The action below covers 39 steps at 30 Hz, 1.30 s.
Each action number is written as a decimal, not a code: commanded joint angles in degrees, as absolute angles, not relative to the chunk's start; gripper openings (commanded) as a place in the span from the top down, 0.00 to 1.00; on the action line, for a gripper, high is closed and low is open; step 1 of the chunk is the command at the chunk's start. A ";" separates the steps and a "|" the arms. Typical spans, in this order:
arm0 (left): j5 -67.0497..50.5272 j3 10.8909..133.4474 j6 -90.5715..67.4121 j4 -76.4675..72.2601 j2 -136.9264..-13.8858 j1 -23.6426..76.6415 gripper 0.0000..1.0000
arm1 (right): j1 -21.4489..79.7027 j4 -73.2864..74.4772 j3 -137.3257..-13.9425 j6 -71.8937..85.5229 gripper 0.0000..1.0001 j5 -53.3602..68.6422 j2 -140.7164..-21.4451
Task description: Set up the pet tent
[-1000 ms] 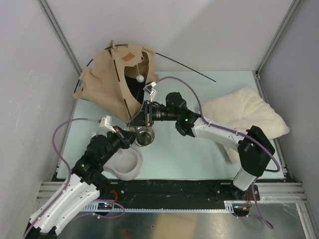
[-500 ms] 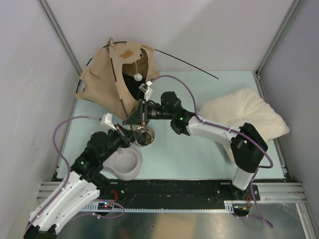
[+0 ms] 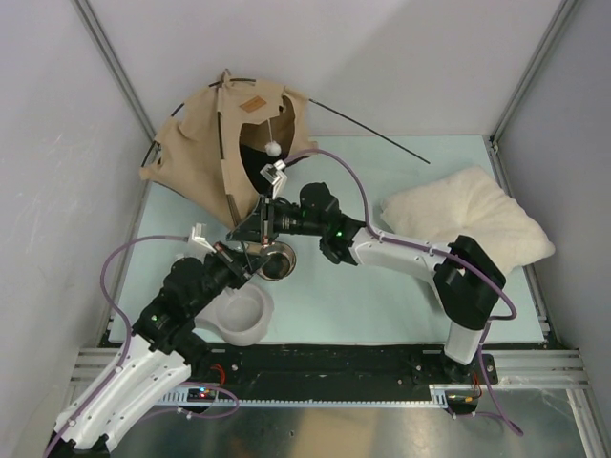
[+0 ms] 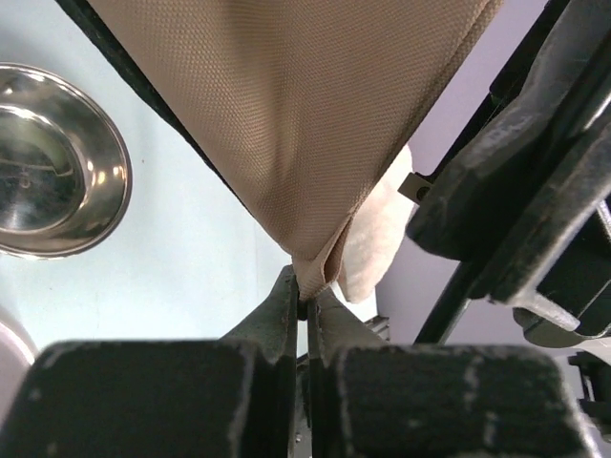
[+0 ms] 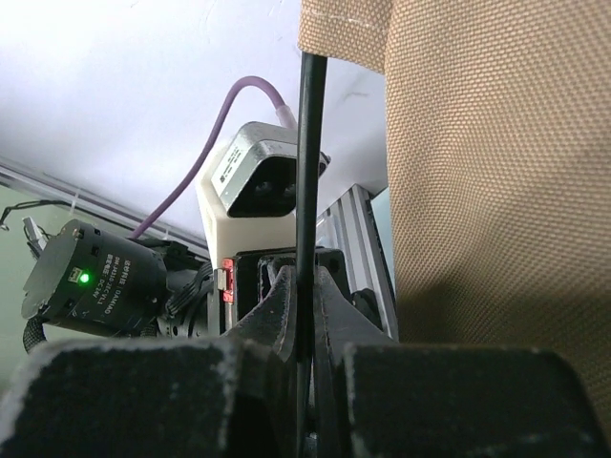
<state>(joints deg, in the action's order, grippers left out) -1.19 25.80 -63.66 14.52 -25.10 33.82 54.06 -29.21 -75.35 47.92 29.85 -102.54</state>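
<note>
**Tensioning and seating, slowly**

Working over the pale surface [image 3: 382, 296], with the pet tent [image 3: 205, 143] slumping half-raised at eleven o'clock. Pinching the tent's low corner [image 4: 310, 262] in the left hand [image 4: 307, 298], closed fully on the fabric. Clamping the thin black pole [image 5: 307, 143] in the right hand [image 5: 305, 298], closed tight around it. Probably mating the two: holding the corner taut toward six o'clock, feeding the pole along its own line, avoiding bowing or slipping.

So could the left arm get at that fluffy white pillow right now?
Probably not. The left gripper is shut on a corner of the tent, and the pillow lies far over on the right, beyond the right arm, which stretches across between them.
</note>
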 commanded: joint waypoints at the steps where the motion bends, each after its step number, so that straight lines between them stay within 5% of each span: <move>1: -10.39 24.85 -69.98 17.93 -23.01 35.05 1.00 | 53.73 -33.16 -75.73 41.76 1.00 19.26 -101.20; 13: -10.03 25.30 -72.36 18.36 -22.30 33.53 1.00 | 55.92 -32.73 -72.12 38.64 0.99 17.46 -100.72; 19: -9.21 25.53 -72.58 18.53 -22.43 33.08 1.00 | 56.90 -31.56 -71.10 37.77 0.87 16.51 -100.32; 30: -8.79 24.10 -68.60 20.63 -22.71 32.62 1.00 | 57.34 -22.84 -68.34 35.23 0.48 16.59 -94.99; 39: -7.67 22.67 -66.48 21.50 -24.19 32.31 1.00 | 59.16 -15.10 -66.85 33.42 0.46 14.63 -92.57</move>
<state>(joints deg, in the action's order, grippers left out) -5.04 22.83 -67.48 20.86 -23.46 32.38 58.19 -19.20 -67.59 35.92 18.00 -94.37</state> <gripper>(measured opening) 0.022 0.547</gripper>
